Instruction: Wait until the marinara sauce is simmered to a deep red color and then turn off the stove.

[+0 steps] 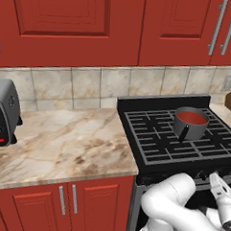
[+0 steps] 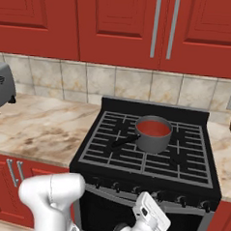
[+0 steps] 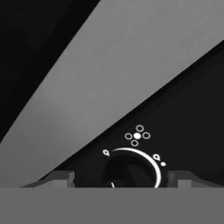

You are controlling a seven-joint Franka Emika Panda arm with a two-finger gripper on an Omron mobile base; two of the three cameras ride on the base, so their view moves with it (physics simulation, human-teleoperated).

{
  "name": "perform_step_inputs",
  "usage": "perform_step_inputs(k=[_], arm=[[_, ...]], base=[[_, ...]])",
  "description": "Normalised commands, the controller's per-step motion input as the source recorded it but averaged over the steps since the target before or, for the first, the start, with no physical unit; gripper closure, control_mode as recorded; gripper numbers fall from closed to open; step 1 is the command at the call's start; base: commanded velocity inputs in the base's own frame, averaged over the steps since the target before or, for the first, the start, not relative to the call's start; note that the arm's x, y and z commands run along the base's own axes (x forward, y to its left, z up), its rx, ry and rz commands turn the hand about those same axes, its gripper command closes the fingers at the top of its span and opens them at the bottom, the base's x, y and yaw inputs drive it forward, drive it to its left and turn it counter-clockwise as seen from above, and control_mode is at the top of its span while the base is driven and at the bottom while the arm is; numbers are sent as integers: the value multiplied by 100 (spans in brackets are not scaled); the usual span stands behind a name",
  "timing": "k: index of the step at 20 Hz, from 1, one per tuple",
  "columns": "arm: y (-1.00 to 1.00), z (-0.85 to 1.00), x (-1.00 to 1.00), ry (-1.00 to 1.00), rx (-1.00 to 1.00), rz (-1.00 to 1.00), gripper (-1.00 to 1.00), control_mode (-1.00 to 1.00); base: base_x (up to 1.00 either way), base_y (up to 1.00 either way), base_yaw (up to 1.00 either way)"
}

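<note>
Black stove knob (image 3: 131,168) between claw (image 3: 120,178) tips, contact unclear, jaws apart

A rendered home kitchen. Red cabinets (image 1: 69,19) with silver handles hang at 12 o'clock over a beige tiled wall (image 1: 90,87). A marbled worktop (image 1: 63,138) carries a grey toaster (image 1: 3,112) at 9 o'clock. At 3 o'clock stands a black gas stove (image 2: 149,148) with a saucepan (image 2: 153,134) of red sauce (image 2: 153,128).
</note>
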Motion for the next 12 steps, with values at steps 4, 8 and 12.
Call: perform_step_inputs(k=[4,8,12], arm=[[-33,-35,0,-5,0,9,-100,-100],[-16,-20,0,-4,0,6,-100,-100],[3,-3,0,-2,-2,1,-100,-100]], base=[[0,0,0],[0,0,0],[0,0,0]])
